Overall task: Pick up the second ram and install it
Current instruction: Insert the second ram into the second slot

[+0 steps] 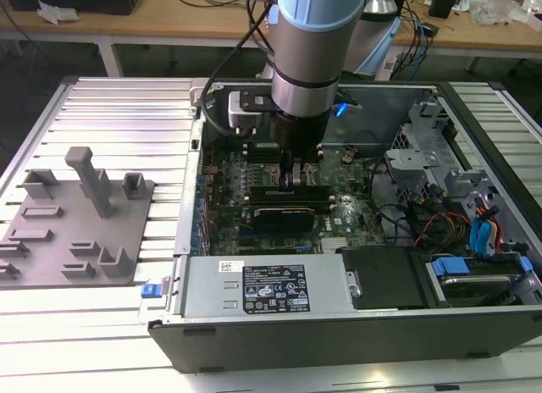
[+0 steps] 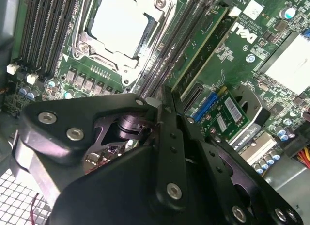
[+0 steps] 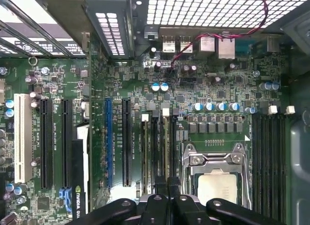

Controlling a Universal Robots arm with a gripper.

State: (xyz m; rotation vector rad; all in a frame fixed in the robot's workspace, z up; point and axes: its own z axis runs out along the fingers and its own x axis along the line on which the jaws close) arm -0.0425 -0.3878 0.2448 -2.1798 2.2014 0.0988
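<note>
My gripper point(image 1: 292, 177) reaches down into the open computer case point(image 1: 254, 342), onto the motherboard's memory slots beside the processor socket point(image 3: 216, 179). In both wrist views the two fingers stand close together. The second ram point(image 2: 202, 46), a thin green stick on edge, runs along a slot straight into the gripper point(image 2: 163, 101). In the first wrist view the second ram's narrow top edge point(image 3: 166, 147) ends between the tips of the gripper point(image 3: 167, 184). The ram stands upright in line with the slot; how deep it sits is hidden.
A grey parts fixture point(image 1: 76, 224) with pegs lies on the slatted table at the exterior view's left. Inside the case are a black expansion card point(image 1: 284, 213), the power supply point(image 1: 271, 287), drive bays point(image 1: 440, 173) and loose cables point(image 1: 440, 228). More memory slots point(image 3: 269, 157) flank the socket.
</note>
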